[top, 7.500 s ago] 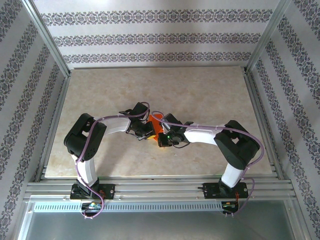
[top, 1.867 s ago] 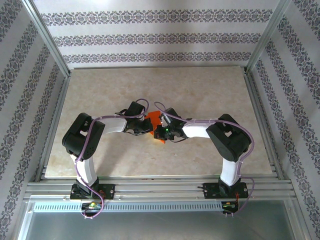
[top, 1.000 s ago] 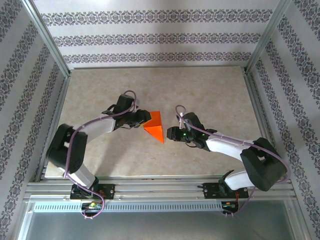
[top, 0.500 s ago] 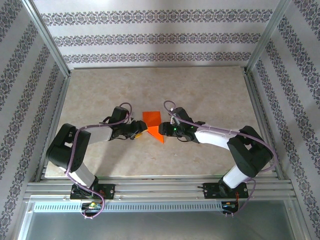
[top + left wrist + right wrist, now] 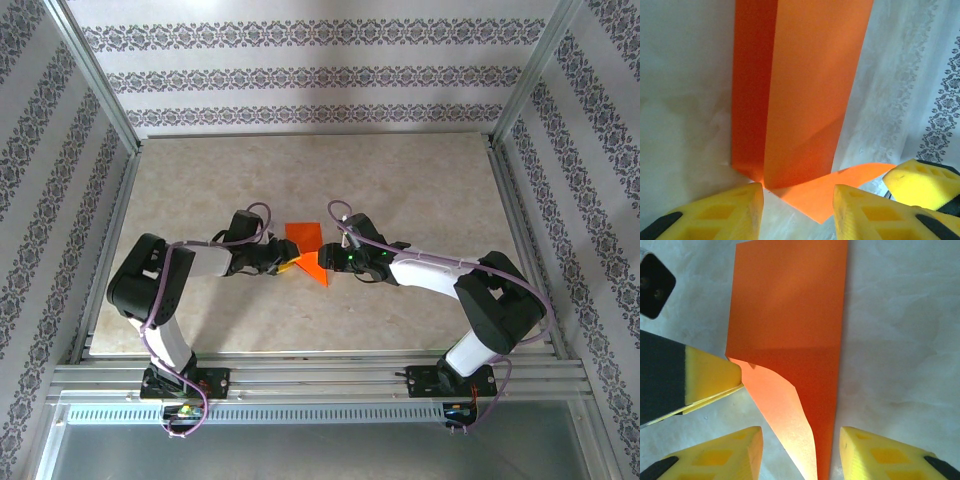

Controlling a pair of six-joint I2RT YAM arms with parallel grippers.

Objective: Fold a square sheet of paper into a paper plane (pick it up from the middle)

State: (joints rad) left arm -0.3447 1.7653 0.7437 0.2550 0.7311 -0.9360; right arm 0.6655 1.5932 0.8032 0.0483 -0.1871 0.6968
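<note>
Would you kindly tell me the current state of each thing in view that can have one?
paper: partly folded, narrowing to a point at one end, one flap curled up, the rest lying on the table.
left gripper: open, low at the paper's left edge, clamping nothing.
right gripper: open, the paper's pointed end between its jaws, not clamped.

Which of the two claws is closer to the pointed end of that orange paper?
Right. The right gripper straddles the orange paper's pointed end; the left gripper is at the side flap, one pad against its edge.
</note>
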